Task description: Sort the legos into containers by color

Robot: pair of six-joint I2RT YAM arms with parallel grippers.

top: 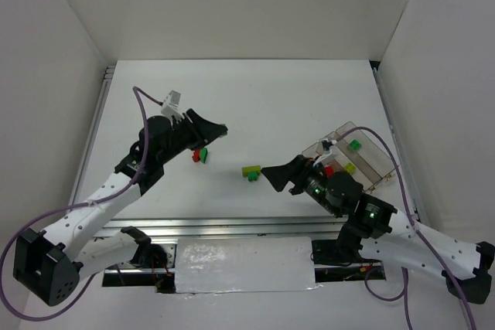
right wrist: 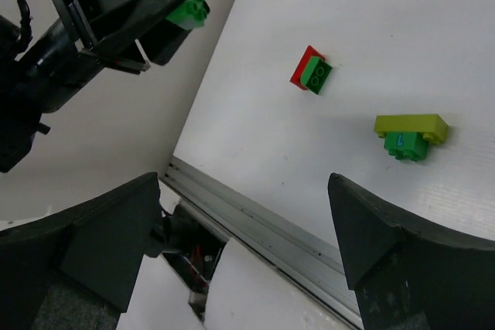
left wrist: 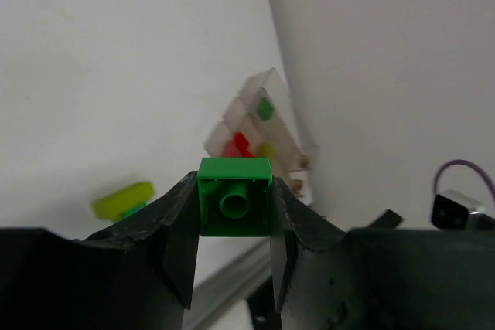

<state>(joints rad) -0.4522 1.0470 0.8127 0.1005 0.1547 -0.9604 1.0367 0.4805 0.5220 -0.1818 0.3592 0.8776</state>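
Green brick (left wrist: 234, 206) sits clamped between the fingers of the left gripper (top: 220, 130), held up off the table (top: 294, 98). The left wrist cam shows its hollow underside and the right wrist cam shows its studs, but from overhead it's barely visible.

Right gripper (right wrist: 240, 191) hangs w/ jaws spread wide, nothing btw them. Its own cam looks down on two clusters on the table: a red-and-green pair (right wrist: 312, 71) stuck together, and a yellow-green brick (right wrist: 410, 124) sitting on a small green brick (right wrist: 402, 144).

Tray (top: 363, 141) lies near the table's right edge, by the right arm. Only the overhead and left wrist views catch it, w/ a green piece (top: 354, 144), a red piece (top: 329, 169) and a yellow piece (top: 349, 168) inside — can't tell which slots.
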